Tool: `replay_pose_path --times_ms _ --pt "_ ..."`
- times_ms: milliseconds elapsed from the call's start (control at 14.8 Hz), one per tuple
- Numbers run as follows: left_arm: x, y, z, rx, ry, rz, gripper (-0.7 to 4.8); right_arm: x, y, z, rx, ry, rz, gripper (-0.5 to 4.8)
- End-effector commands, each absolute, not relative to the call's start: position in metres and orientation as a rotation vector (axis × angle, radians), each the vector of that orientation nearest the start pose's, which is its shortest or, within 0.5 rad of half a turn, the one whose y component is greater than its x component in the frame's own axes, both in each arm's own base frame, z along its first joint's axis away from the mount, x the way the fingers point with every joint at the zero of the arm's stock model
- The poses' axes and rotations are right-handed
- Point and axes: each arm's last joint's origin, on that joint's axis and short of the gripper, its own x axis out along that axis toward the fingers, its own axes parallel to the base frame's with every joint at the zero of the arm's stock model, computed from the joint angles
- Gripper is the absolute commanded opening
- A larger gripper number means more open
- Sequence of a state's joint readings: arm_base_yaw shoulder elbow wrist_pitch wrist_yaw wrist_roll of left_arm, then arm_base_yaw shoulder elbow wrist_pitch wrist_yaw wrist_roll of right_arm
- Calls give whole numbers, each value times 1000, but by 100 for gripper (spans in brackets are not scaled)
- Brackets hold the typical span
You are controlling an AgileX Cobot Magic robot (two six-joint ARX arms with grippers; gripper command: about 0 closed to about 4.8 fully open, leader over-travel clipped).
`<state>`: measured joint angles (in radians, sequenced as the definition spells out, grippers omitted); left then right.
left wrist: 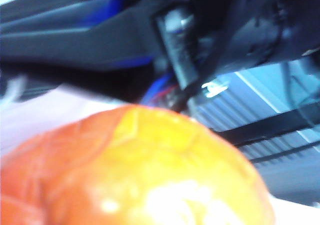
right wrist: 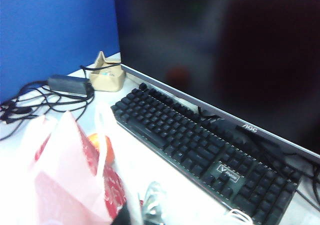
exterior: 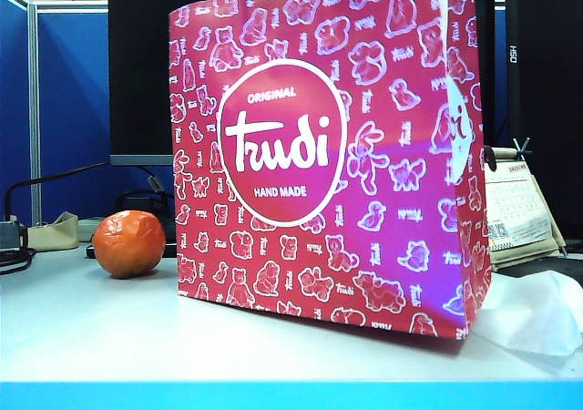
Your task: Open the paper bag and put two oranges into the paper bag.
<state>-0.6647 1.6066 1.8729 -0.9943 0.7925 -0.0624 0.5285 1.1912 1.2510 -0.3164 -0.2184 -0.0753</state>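
The paper bag (exterior: pixel 319 155) stands upright in the middle of the table, magenta-red with white bears and a round Trudi logo. One wrinkled orange (exterior: pixel 128 243) rests on the table left of it; the right wrist view shows it beyond the bag (right wrist: pixel 102 147). My right gripper (right wrist: pixel 137 212) is shut on the bag's top edge (right wrist: pixel 65 185) beside a white handle. A second orange (left wrist: pixel 140 170) fills the left wrist view right at my left gripper, whose fingers are hidden behind it; it seems held. Neither arm shows in the exterior view.
A black keyboard (right wrist: pixel 200 150) and a dark monitor (right wrist: pixel 225 60) lie behind the bag. A power brick with cables (right wrist: pixel 67 85) and a beige holder (right wrist: pixel 106 75) sit by the blue partition. Crumpled white tissue (exterior: pixel 537 314) and a desk calendar (exterior: pixel 515 205) are right of the bag.
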Motion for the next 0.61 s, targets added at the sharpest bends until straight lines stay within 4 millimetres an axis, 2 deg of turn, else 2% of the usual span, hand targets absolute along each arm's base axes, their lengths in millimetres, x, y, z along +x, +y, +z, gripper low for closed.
replay_pose_path --times_ms 67,337,607 --pt "247 -206 426 -40 821 -1191 -6 212 135 413 -46 157 806 -5" --pt "249 -201 424 -24 833 -1168 -6 205 130 419 -43 132 800 -5" --pt "251 -199 421 39 833 -1055 -6 196 122 426 -29 107 803 -5"
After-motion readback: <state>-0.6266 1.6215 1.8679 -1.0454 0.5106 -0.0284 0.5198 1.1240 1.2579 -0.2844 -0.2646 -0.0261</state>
